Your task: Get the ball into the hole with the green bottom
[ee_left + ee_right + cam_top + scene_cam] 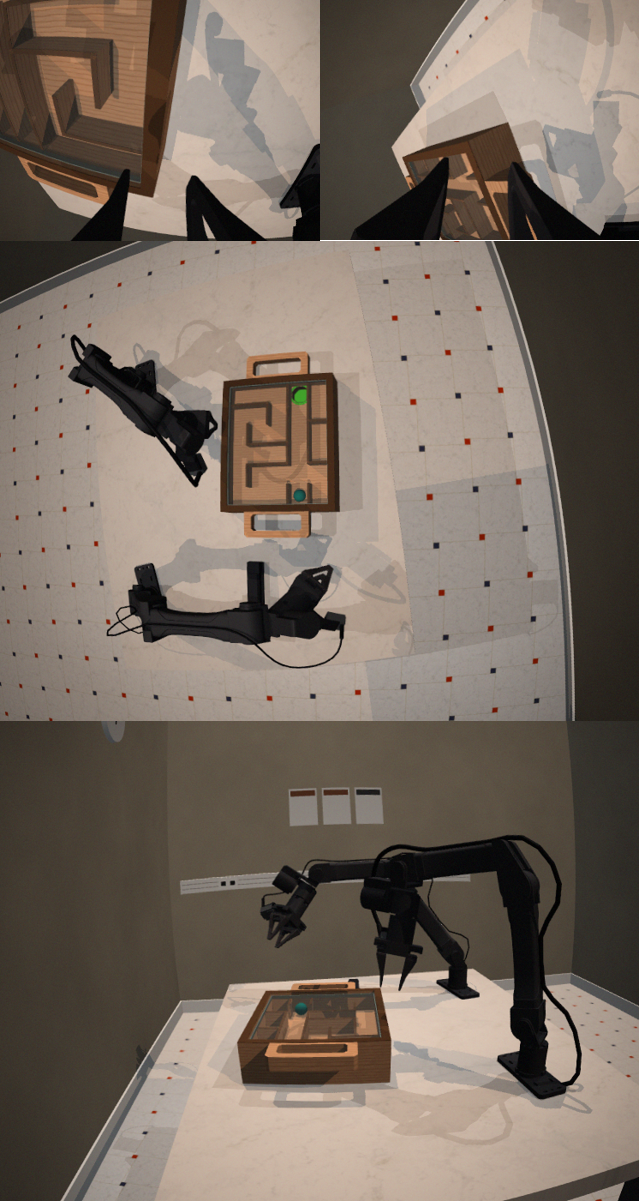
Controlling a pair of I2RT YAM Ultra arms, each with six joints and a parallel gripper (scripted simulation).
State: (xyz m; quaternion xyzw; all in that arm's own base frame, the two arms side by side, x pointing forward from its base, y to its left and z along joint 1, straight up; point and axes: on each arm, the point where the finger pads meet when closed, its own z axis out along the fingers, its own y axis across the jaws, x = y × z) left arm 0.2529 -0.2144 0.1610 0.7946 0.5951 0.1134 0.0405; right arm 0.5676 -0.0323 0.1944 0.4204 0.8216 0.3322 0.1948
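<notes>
The wooden maze board (pixel 279 442) lies flat on the table under a clear lid. It also shows in the exterior view (pixel 314 1036). The teal ball rests in a small pocket near one handle (pixel 278 524). The green-bottomed hole (pixel 298 395) is at the opposite end, near the other handle (pixel 277 364). My left gripper (pixel 198 458) (pixel 394 974) (pixel 159 179) hangs just beside the board's long side, with its fingers partly open and empty. My right gripper (pixel 319 575) (pixel 283 935) (pixel 479 167) is high above the ball-end handle, partly open and empty.
Dark inner walls split the board (pixel 86 75) into lanes between the ball and the green hole. The arm bases (pixel 531 1077) (pixel 459 989) stand on the table beside the board. The table has no raised rim.
</notes>
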